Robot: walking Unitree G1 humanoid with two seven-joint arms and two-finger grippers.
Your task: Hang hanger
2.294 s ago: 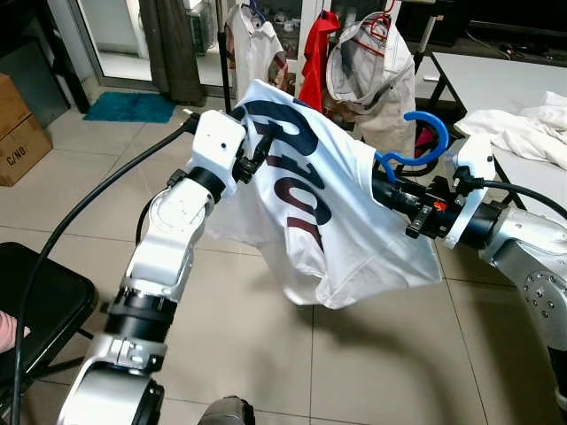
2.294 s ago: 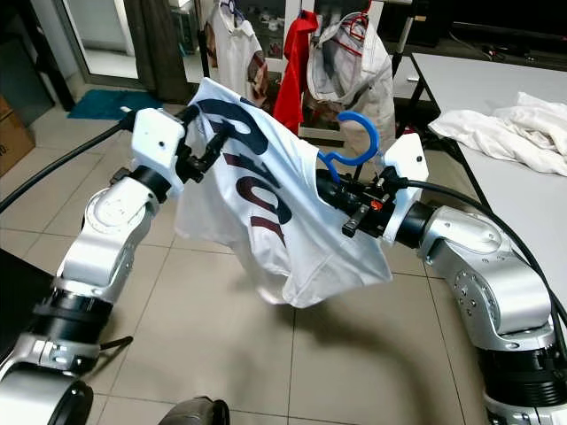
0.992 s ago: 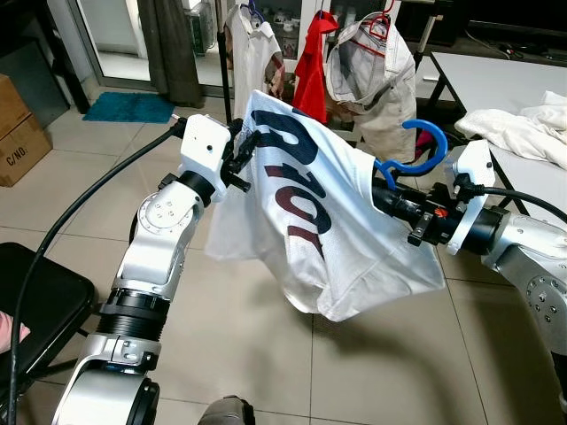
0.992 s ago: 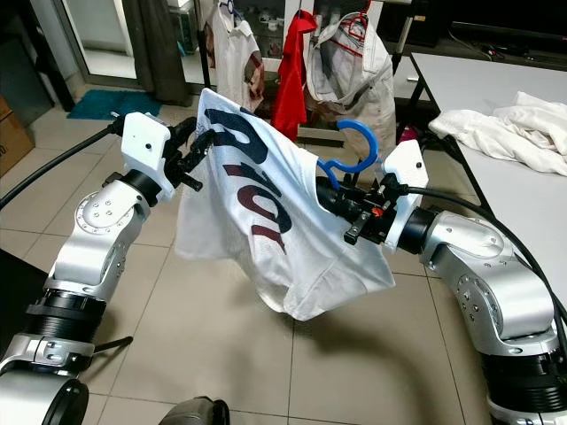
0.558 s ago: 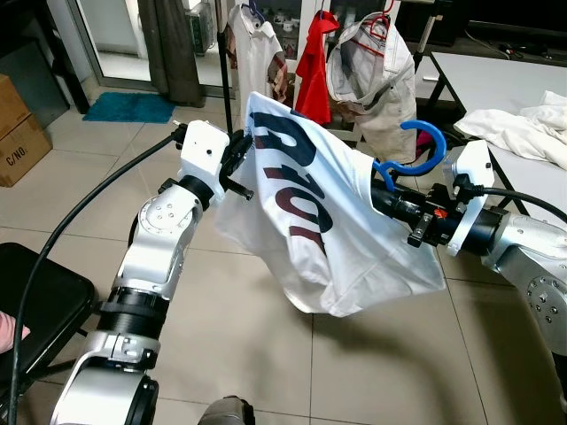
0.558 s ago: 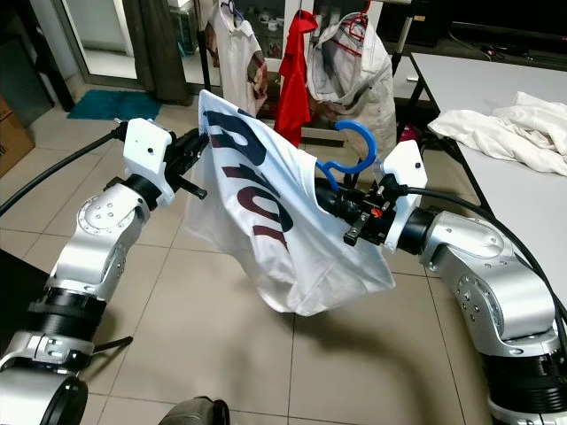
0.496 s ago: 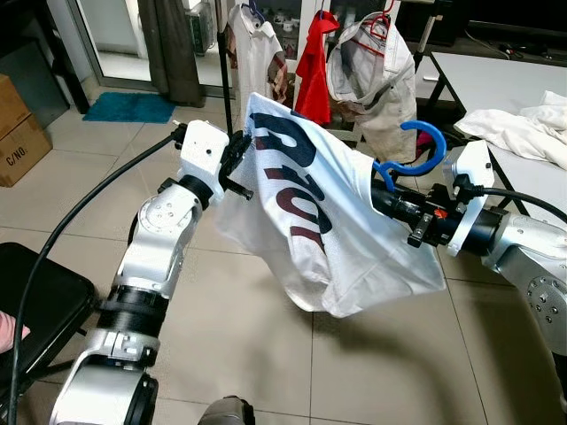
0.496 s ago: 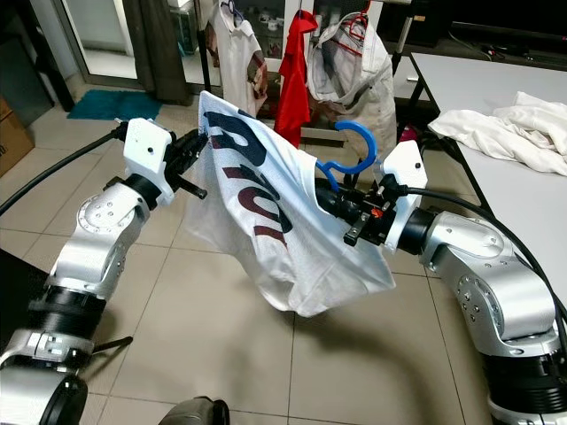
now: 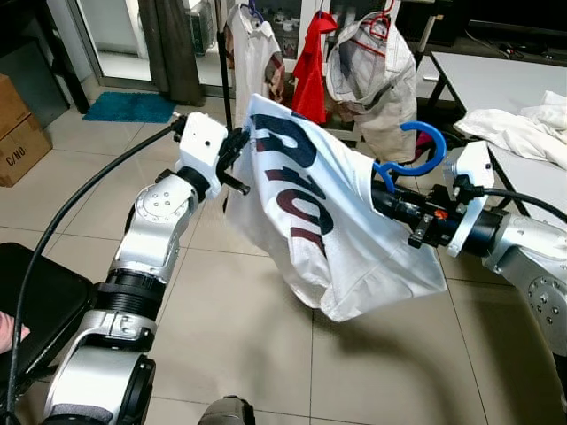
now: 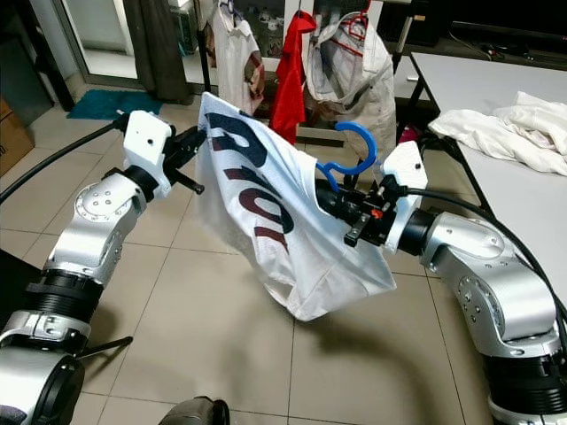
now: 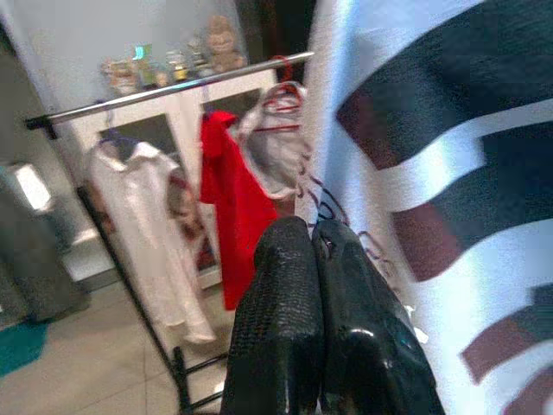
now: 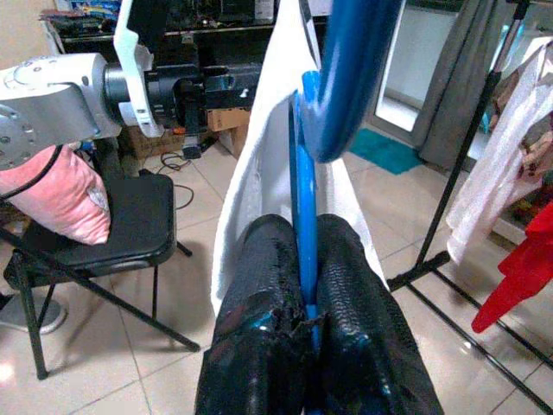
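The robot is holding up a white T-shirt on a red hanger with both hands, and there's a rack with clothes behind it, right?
Almost. The hanger is blue, not red; the right wrist view shows the right hand shut on its blue neck. The rest holds: the left hand pinches the white T-shirt, and a rack with clothes stands behind.

Beige tiled floor (image 9: 221, 310), clothes rack (image 9: 229, 80), white table (image 9: 505, 80), black chair (image 9: 44, 305).
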